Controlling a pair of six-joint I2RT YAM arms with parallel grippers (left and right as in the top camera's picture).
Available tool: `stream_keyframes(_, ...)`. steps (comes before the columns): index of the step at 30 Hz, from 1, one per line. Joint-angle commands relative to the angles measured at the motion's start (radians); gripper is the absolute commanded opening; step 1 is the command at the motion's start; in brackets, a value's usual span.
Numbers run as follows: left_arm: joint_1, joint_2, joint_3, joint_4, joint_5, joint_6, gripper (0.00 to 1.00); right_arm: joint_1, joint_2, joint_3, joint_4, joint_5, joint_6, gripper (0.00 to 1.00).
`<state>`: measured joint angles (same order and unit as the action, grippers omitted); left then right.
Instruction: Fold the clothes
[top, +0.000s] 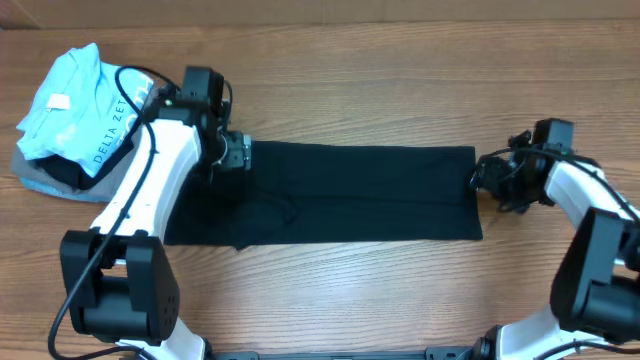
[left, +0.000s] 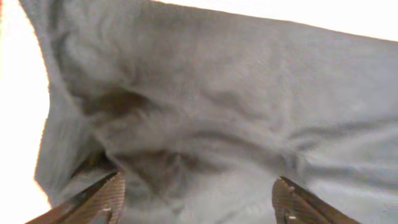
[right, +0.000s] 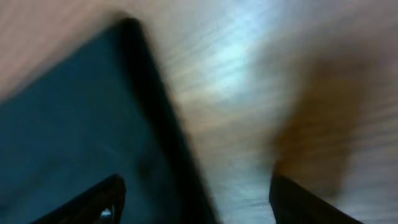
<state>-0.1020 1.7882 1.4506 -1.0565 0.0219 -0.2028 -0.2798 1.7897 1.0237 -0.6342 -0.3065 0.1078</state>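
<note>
The black T-shirt (top: 350, 195) lies flat on the table as a long folded strip running left to right. My left gripper (top: 236, 152) is at its upper left corner, open, with bunched cloth (left: 205, 124) filling the left wrist view between the fingers (left: 196, 199). My right gripper (top: 480, 175) is at the shirt's right edge, open; in the right wrist view its fingers (right: 196, 199) straddle the shirt's edge (right: 74, 124), one finger over cloth and one over bare wood. No white tag is visible on the black shirt.
A light blue shirt lettered "DELTA ZETA" (top: 75, 105) lies on a grey folded garment (top: 40, 180) at the table's back left. Wooden table (top: 400, 80) extends behind and in front of the black shirt.
</note>
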Motion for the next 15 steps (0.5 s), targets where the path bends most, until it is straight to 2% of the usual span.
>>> stream_keyframes(1, 0.006, 0.003, 0.106, -0.081, 0.023, 0.054, 0.81, -0.009, 0.077, -0.009, -0.039, -0.122, -0.07, 0.73)
stream_keyframes(6, 0.006, 0.003, 0.152, -0.141, 0.019, 0.092, 1.0, -0.045, 0.085, -0.009, -0.143, -0.122, -0.089, 0.73)
stream_keyframes(9, 0.006, 0.003, 0.151, -0.144, 0.02, 0.091, 1.0, -0.08, 0.085, -0.009, -0.22, -0.122, -0.136, 0.72)
stream_keyframes(15, 0.006, 0.003, 0.151, -0.143, 0.019, 0.091, 1.0, -0.208, 0.085, 0.024, -0.241, -0.192, -0.135, 0.74)
